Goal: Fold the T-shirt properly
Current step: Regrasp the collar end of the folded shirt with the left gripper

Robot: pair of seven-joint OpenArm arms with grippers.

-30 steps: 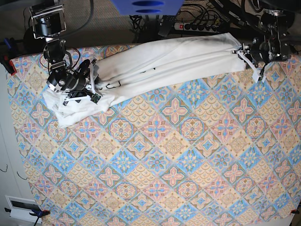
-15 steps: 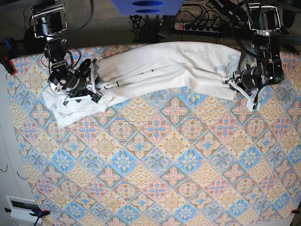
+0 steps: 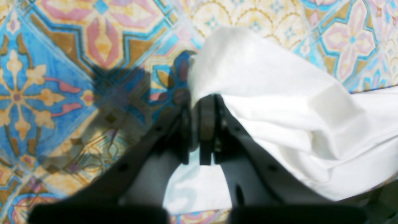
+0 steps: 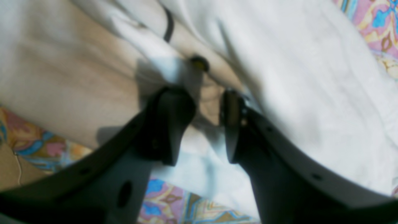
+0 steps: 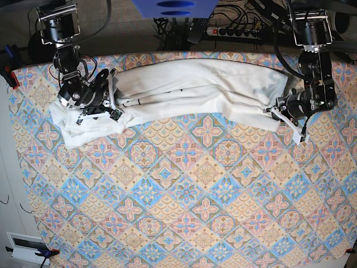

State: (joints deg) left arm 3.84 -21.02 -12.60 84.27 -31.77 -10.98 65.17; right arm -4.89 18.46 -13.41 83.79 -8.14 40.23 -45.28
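The white T-shirt (image 5: 195,84) lies bunched in a long band across the far part of the table, plain side up, with thin dark lines near its left end. My left gripper (image 5: 290,118) is at the band's right end, low over the table. In the left wrist view it (image 3: 196,104) is shut on a corner of the T-shirt (image 3: 279,93). My right gripper (image 5: 109,103) is at the band's left end. In the right wrist view it (image 4: 203,102) is open, jaws apart around a crumpled fold of the T-shirt (image 4: 295,77).
A patterned tablecloth (image 5: 195,184) covers the whole table. A power strip (image 5: 234,32) and cables lie behind the far edge, beside a blue object (image 5: 173,8). A red clamp (image 5: 8,72) sits at the left edge, and a white box (image 5: 25,245) at bottom left.
My left gripper has come toward the near side and inward, dragging the shirt's right end off the far corner. The right gripper has stayed in place and its jaws have narrowed.
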